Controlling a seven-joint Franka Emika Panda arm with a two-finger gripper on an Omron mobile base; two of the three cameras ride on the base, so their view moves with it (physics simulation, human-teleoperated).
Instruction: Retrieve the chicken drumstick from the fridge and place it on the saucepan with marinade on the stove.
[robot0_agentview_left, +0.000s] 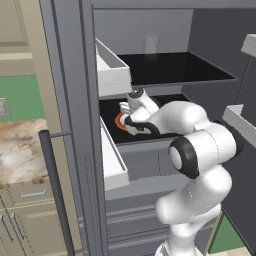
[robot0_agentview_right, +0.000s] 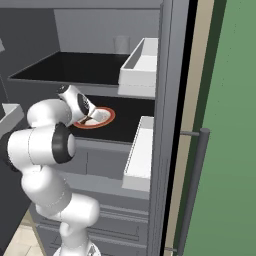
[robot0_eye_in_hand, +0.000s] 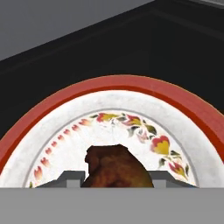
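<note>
No readable text, labels or numbers anywhere.

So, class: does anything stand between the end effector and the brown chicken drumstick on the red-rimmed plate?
Nothing visible: the end effector is at the brown chicken drumstick, its fingers either side, on the red-rimmed plate.

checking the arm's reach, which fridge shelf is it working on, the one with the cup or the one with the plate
The lower dark shelf, the one carrying the red-rimmed plate. The gripper is down over that plate at the chicken drumstick; the pale cup stands on the shelf above.

A red-rimmed white plate (robot0_agentview_right: 102, 117) lies on the fridge's (robot0_agentview_right: 167, 75) dark lower shelf (robot0_agentview_right: 127, 122).
</note>
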